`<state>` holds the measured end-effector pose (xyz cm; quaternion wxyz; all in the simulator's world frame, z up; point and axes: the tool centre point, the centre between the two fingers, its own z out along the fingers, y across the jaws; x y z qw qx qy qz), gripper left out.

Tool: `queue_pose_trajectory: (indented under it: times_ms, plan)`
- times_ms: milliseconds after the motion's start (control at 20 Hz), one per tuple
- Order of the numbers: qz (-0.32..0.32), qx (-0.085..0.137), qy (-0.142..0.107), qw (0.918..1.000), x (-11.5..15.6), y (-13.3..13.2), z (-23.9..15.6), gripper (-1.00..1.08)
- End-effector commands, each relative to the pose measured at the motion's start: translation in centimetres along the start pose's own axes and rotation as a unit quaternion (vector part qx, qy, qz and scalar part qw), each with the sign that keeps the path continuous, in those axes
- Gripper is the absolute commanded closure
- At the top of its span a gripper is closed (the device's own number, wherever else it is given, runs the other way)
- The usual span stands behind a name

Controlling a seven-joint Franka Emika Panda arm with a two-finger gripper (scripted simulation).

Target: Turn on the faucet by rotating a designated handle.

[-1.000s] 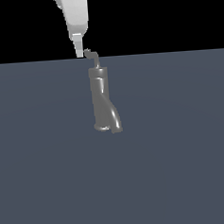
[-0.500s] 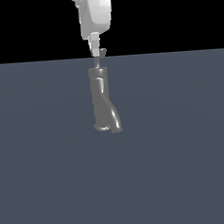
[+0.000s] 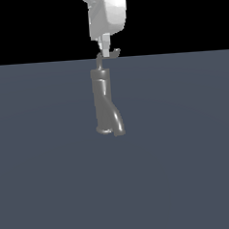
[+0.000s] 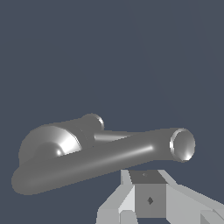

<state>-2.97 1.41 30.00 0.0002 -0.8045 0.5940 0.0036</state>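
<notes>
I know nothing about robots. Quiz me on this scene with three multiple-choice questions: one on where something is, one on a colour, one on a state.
1. In the exterior view, where is the gripper relative to the faucet?
A. At its top end, by the handle
B. Down beside its curved spout
C. Far off to the exterior view's left

2. What colour is the faucet?
A. Bright red
B. Grey metallic
C. Yellow

3. What is the handle's state?
A. Lying detached on the floor
B. Attached at the faucet's top, with the gripper right at it
C. Lifted high above the faucet

Answers: 1 A, the white fingers reach down to the thin rod above the faucet's collar. 2 B, both views show a shiny grey body. 3 B, the rod sits on the faucet's top with the fingers meeting it; whether they clamp it cannot be told.
</notes>
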Motion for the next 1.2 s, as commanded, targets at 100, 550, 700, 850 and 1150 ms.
queue_pose_trajectory:
  times_ms: [100, 550, 700, 850, 1150]
  plan:
    - [0.011, 0.002, 0.001, 0.9999, 2.3, -0.7, 0.0, 1.08]
    - [0.018, 0.002, 0.002, 0.9998, 5.4, -2.2, 0.0, 1.08]
    - [0.021, 0.002, 0.002, 0.9998, 6.4, -2.7, 0.0, 1.08]
    - [0.023, 0.002, 0.003, 0.9997, 7.4, -3.1, 0.0, 1.08]
    - [0.027, 0.002, 0.003, 0.9996, 9.0, -3.9, -0.1, 1.08]
